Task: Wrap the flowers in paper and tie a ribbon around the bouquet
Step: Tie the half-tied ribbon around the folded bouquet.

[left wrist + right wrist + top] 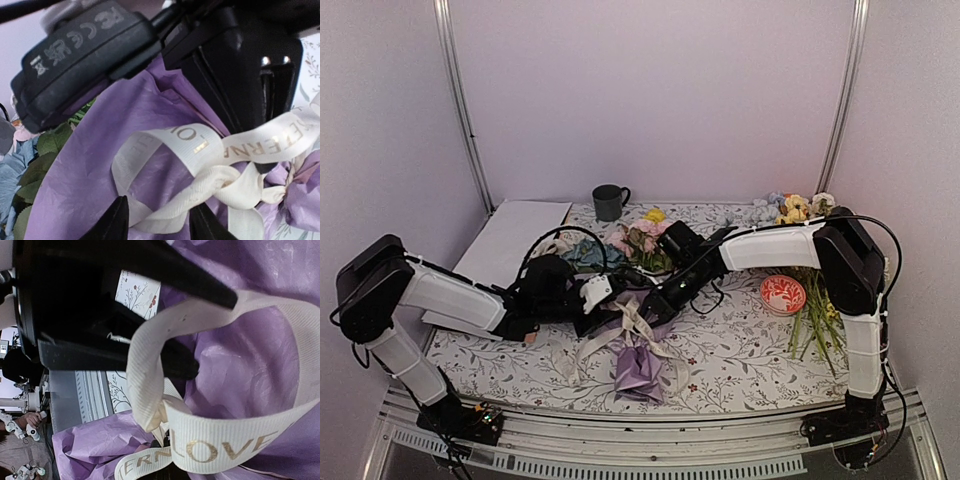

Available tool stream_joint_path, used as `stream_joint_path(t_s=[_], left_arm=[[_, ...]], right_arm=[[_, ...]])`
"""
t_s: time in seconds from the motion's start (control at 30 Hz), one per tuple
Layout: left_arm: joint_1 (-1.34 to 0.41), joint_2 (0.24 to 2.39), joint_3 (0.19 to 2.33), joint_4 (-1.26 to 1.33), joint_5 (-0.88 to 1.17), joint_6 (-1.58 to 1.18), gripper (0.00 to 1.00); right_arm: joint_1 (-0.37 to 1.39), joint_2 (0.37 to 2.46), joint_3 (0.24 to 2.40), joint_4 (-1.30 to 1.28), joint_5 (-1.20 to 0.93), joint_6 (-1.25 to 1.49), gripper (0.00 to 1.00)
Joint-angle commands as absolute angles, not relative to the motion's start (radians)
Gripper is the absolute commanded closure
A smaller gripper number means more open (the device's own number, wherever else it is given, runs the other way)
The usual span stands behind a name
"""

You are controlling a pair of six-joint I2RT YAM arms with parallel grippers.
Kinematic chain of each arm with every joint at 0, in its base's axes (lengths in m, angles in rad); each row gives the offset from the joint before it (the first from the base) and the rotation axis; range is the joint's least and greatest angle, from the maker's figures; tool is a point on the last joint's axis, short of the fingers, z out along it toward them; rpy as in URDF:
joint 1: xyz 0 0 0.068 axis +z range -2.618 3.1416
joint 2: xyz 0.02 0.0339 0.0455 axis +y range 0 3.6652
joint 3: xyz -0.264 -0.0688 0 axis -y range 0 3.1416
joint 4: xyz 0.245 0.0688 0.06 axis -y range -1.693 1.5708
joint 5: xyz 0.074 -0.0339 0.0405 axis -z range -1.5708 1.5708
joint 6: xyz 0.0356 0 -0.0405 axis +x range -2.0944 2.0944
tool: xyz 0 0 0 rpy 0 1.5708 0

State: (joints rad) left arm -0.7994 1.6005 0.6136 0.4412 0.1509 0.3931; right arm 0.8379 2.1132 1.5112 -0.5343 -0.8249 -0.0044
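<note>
**While the ribbon (200, 145) is being pinched by the right fingers (175, 275), the bouquet (638, 350) is lying on the tabletop (750, 360)**

As the scene is being viewed from above, the bouquet is lying at the front middle of the flower-printed tabletop, between the two arms. The flowers (642, 240) are pointing to the far side, and the narrow end of the cone is pointing to the near edge. The stems are being covered by the lilac-purple paper (100, 165). The cream-white ribbon with gold letters is being crossed in a loose knot over the narrow part of the cone.

One strand of the ribbon is being clamped by the right fingers, which are closed together just above the knot. This strand is being held still above the paper. The left fingers (114, 222) are being held partly apart, low over the paper. A loop of the ribbon is lying between the two tips, but whether it is being touched by them cannot be told.

Behind the bouquet, a dark mug (609, 202) is standing at the far edge. A flat white sheet (515, 235) is lying at the far left. A red-patterned dish (782, 294) is sitting on the right, just beside a pile of loose long-stemmed flowers (815, 320).
</note>
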Motion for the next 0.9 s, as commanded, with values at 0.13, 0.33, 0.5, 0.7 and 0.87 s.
stream_joint_path(t_s=[0.13,0.33,0.5,0.7,0.87], left_arm=[[-0.830,1.525,0.595,0.436,0.090,0.299,1.00],[-0.885,1.414,0.569,0.238,0.024,0.121,1.00],[-0.953,1.391,0.541,0.166,0.007,-0.009,1.00],[-1.009,1.407,0.555,0.067,0.022,-0.150,1.00],[-1.019,1.398,0.565,-0.022,0.029,-0.252,1.00]], right_arm=[[0.839,2.086,1.506,-0.549,-0.810,-0.027,1.00],[0.820,2.062,1.501,-0.568,-0.628,0.028,1.00],[0.820,2.037,1.509,-0.560,-0.521,0.091,1.00],[0.819,2.003,1.499,-0.524,-0.466,0.161,1.00],[0.788,1.958,1.426,-0.462,-0.476,0.248,1.00]])
